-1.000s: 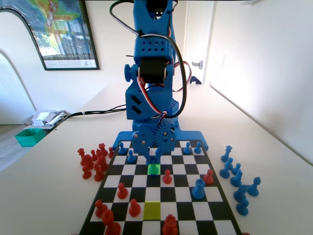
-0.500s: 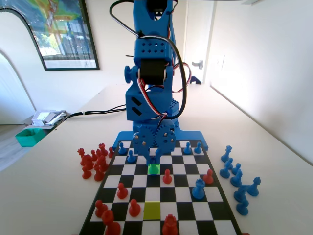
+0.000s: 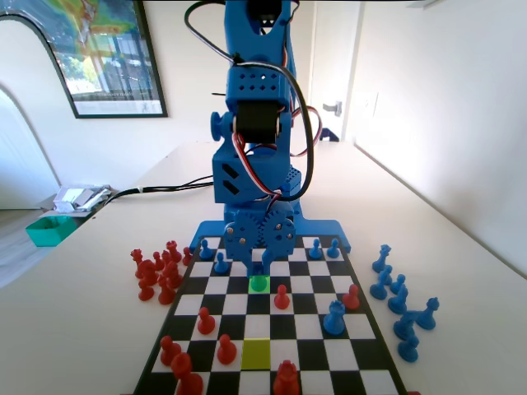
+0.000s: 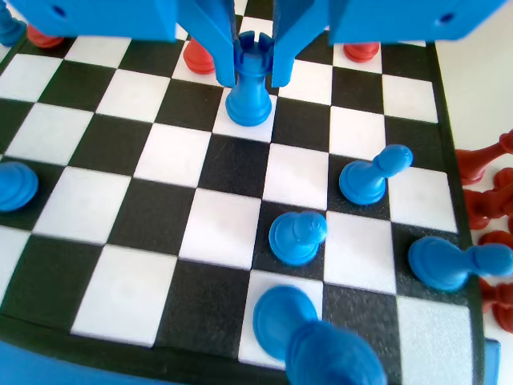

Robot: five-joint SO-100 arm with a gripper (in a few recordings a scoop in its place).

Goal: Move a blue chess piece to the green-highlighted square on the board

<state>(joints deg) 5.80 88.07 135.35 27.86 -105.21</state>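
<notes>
Wrist view: the tool (image 4: 255,68) has opened slightly around the blue chess piece (image 4: 249,84), now freestanding.

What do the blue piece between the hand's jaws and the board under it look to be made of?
The small blue chess piece with a notched top looks like moulded or printed plastic: uniform colour, soft sheen. The black-and-white chequered board seems a smooth, semi-matte printed sheet or plastic; its squares show faint glare. The blue two-jaw hand looks like the same plastic.
</notes>
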